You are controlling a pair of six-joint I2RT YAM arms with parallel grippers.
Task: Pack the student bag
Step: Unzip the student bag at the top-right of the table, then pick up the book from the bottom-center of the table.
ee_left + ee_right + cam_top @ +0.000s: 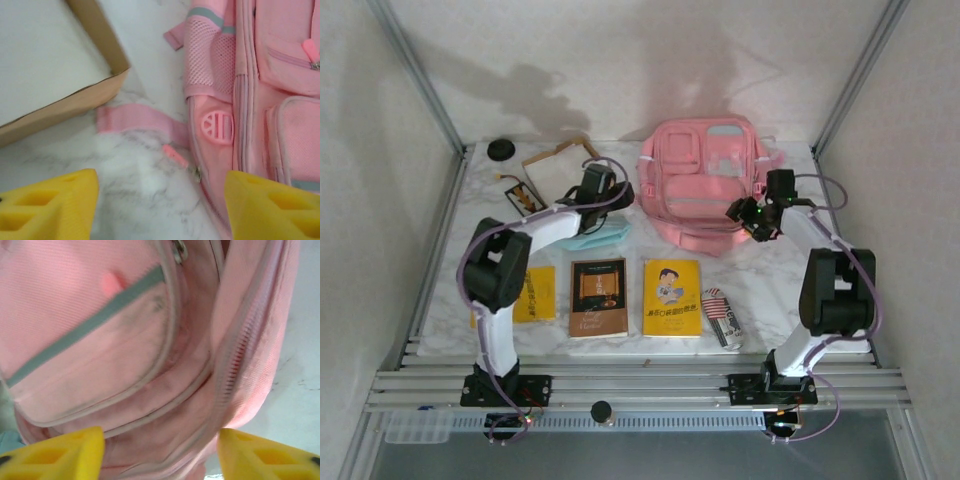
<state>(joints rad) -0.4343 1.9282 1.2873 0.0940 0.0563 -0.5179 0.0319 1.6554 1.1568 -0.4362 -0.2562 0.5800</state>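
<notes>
On the marble table (770,290), the student bag (705,180) lies flat at far centre-right, the cardboard box (75,100) near its strap, left gripper (160,195) spread wide beside it, right gripper (160,445) spread wide over its front pocket.

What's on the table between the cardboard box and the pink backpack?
In the left wrist view, a pink strap of the backpack lies on the marble table between it and the cardboard box, with a zipper pull nearby.
</notes>
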